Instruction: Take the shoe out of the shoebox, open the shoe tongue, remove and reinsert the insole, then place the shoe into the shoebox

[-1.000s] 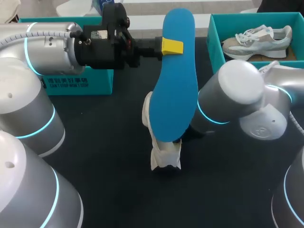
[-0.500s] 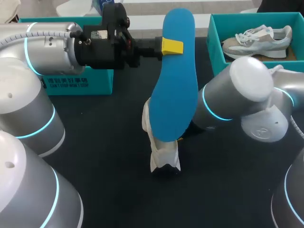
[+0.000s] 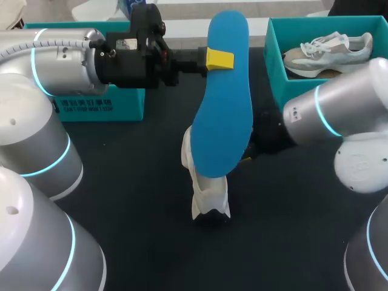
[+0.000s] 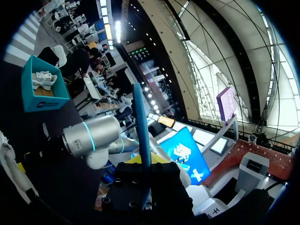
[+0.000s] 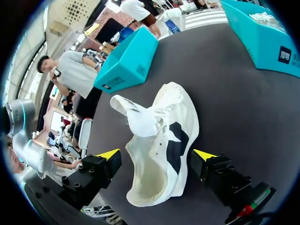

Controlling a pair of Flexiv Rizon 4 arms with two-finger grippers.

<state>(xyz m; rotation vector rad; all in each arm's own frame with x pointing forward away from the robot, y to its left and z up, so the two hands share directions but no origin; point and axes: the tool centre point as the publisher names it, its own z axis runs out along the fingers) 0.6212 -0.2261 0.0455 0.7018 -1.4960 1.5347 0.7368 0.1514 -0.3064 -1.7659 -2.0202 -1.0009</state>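
Black matte table (image 3: 139, 242), evenly lit

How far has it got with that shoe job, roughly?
Past halfway, it seems. Done: the white shoe lies out on the table, tongue pulled open, blue insole out. In hand: the left gripper holds the insole in the air; the right gripper is open and empty, raised off the shoe. Left: putting the insole back and boxing the shoe.

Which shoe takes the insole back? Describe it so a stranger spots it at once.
Start at the dark table; near its middle, under the blue insole held up by the left claw, lies a white shoe with black patches. Unlike the grey-and-white shoe in the teal box at the right, it sits on the bare tabletop, tongue flopped out.
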